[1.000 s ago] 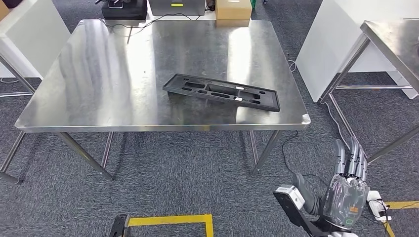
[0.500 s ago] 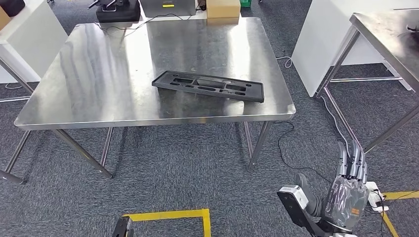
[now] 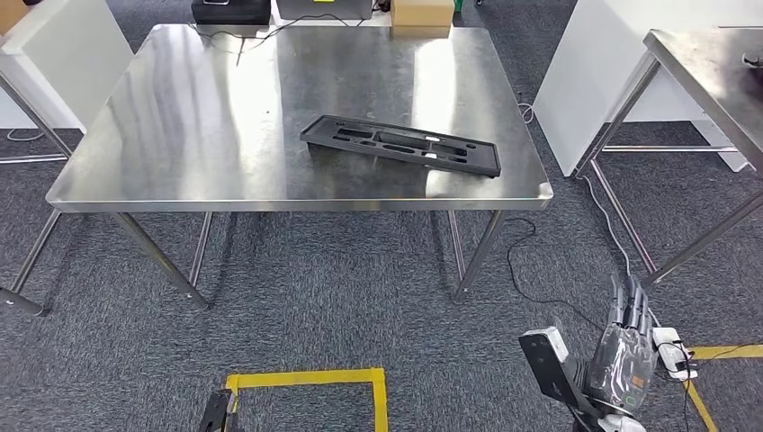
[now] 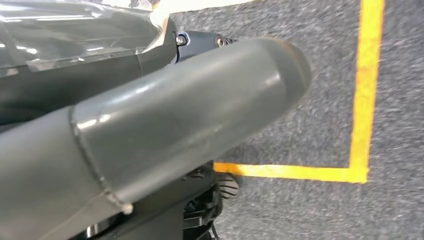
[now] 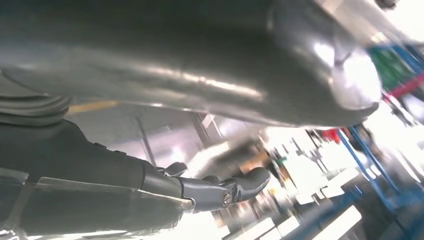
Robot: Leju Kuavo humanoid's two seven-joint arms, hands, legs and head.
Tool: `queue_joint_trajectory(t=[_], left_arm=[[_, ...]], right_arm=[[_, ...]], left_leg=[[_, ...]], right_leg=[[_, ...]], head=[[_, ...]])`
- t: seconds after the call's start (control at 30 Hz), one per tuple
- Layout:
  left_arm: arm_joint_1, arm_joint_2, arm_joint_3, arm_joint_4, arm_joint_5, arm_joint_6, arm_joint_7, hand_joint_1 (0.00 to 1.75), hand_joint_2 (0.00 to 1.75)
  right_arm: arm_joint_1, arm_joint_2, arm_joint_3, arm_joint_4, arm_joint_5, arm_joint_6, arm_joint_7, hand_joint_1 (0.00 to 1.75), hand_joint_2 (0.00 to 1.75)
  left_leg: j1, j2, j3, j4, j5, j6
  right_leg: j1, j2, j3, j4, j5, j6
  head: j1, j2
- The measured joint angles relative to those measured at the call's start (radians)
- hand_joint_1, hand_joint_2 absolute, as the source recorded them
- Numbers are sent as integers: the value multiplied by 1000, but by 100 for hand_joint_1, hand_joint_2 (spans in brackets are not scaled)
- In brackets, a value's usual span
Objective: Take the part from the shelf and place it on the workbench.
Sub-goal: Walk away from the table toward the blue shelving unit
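black part (image 3: 400, 146), steel workbench (image 3: 180, 135), no legible writing

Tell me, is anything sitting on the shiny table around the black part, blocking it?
No. The black part lies alone on the steel workbench, bare metal all around it. The right hand is held well above the floor, holding nothing.

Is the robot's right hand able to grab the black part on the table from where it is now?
Probably not yet. The right hand is held beside the body, over the carpet, well short of the table. The black part lies up on the tabletop. Nothing blocks the way; the robot likely must step closer.
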Motion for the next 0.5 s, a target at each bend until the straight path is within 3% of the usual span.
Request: queue_joint_trajectory(t=[0.03, 0.07, 0.1, 0.17, 0.23, 0.3, 0.37, 0.43, 0.5], left_arm=[[0, 0, 0, 0, -1, -1, 2, 0, 0], [0, -1, 0, 0, -3, -1, 4, 0, 0], [0, -1, 0, 0, -4, -1, 6, 0, 0], [0, -2, 0, 0, -5, -1, 8, 0, 0], [-1, -4, 0, 0, -5, -1, 8, 0, 0], [-3, -5, 0, 0, -6, -1, 8, 0, 0], [-3, -6, 0, 0, -6, -1, 10, 0, 0], [-3, -7, 0, 0, -7, -1, 14, 0, 0], [-3, -7, 0, 0, -8, -1, 17, 0, 0]], right_arm=[[-18, 0, -26, 58, -28, -7, -20, 0, 0], [-35, -1, -53, 117, -53, -20, -41, 0, 0], [-50, -2, -77, 171, -72, -34, -60, 0, 0], [-74, -4, -111, 249, -89, -57, -86, 0, 0], [-103, -5, -132, 305, -91, -63, -95, 0, 0], [-125, -4, -154, 360, -90, -63, -95, 0, 0], [-135, -3, -175, 401, -98, -61, -88, 0, 0], [-163, -6, -203, 469, -125, -67, -83, 0, 0], [-206, -18, -247, 599, -161, -90, -85, 0, 0]], left_leg=[[-1, 0, -11, 0, 8, 0], [-1, 0, -21, 1, 15, 0], [-1, -1, -29, 1, 22, -2], [-1, -2, -41, 1, 35, -7], [-4, 0, -49, 2, 45, -17], [-5, 2, -53, 1, 56, -30], [-2, 1, -58, 3, 56, -42], [0, -3, -78, 55, 6, -51], [2, -5, -123, 183, -79, -56]], right_leg=[[0, 0, -17, 54, -23, 3], [0, 0, -15, 72, -31, 8], [0, 0, 11, 45, -24, 14], [1, 0, 110, -101, 11, 21], [7, 0, 178, -219, 36, 14], [13, 1, 183, -242, 44, 0], [7, 0, 180, -247, 60, -13], [-2, -2, 174, -254, 80, -28], [-2, -3, 158, -253, 94, -35]], head=[[1, 0], [1, 0], [2, 0], [5, 0], [6, 0], [5, 0], [6, 0], [-1, 0], [-9, 0]])
